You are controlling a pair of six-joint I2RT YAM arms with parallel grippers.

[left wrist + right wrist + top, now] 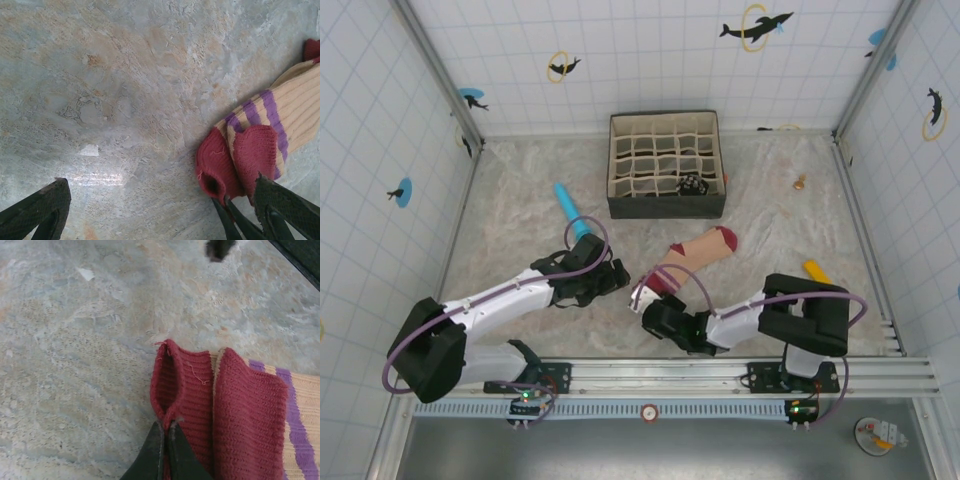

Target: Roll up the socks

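The peach sock [700,250] is lying stretched out on the table [520,220], its maroon toe [725,237] pointing to the far side and its purple-striped maroon cuff [240,405] folding over at the near end. The black-and-white sock [693,185] is sitting bunched in a box [665,207] compartment.

Bright even light, soft shadows, table [105,177] w/ slight glare

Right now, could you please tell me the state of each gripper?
Left gripper: open, holding nothing.
Right gripper: closed on the maroon cuff of the peach sock.
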